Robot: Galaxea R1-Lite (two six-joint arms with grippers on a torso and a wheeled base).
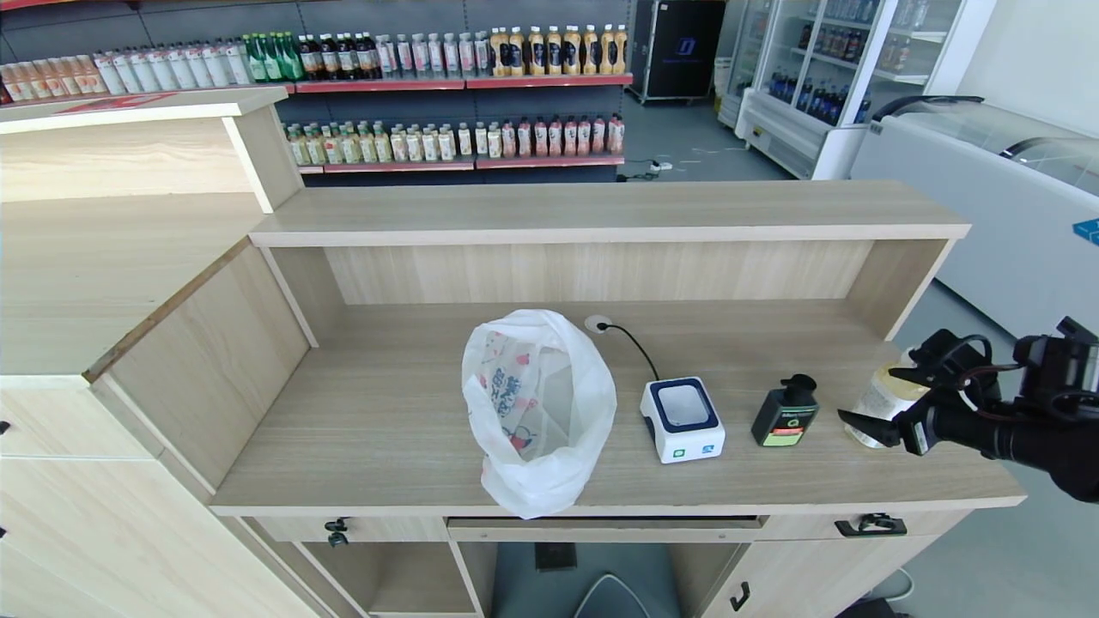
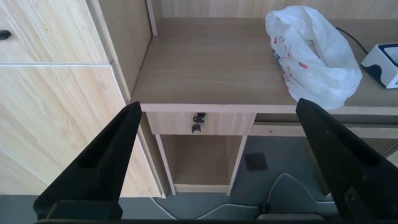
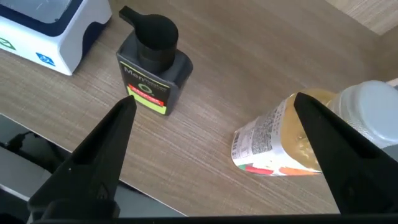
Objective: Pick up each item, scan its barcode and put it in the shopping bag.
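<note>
A white shopping bag (image 1: 537, 412) stands open on the wooden counter (image 1: 386, 429), with a print on its side. To its right sit a white and blue barcode scanner (image 1: 683, 418), a black pump bottle (image 1: 786, 414) and a pale yellow bottle (image 1: 877, 396) with a printed label. My right gripper (image 1: 877, 398) is open at the counter's right end, its right finger in front of the yellow bottle (image 3: 280, 140). The pump bottle (image 3: 151, 68) stands just to the left of it. My left gripper (image 2: 217, 107) is open and holds nothing, low in front of the counter's left part, facing the bag (image 2: 314, 53).
A raised shelf (image 1: 601, 219) runs along the counter's back, and a wooden side wall (image 1: 206, 360) closes its left. The scanner's cable (image 1: 631, 343) runs to a hole behind the bag. Drawers with keys (image 1: 869, 524) sit under the front edge.
</note>
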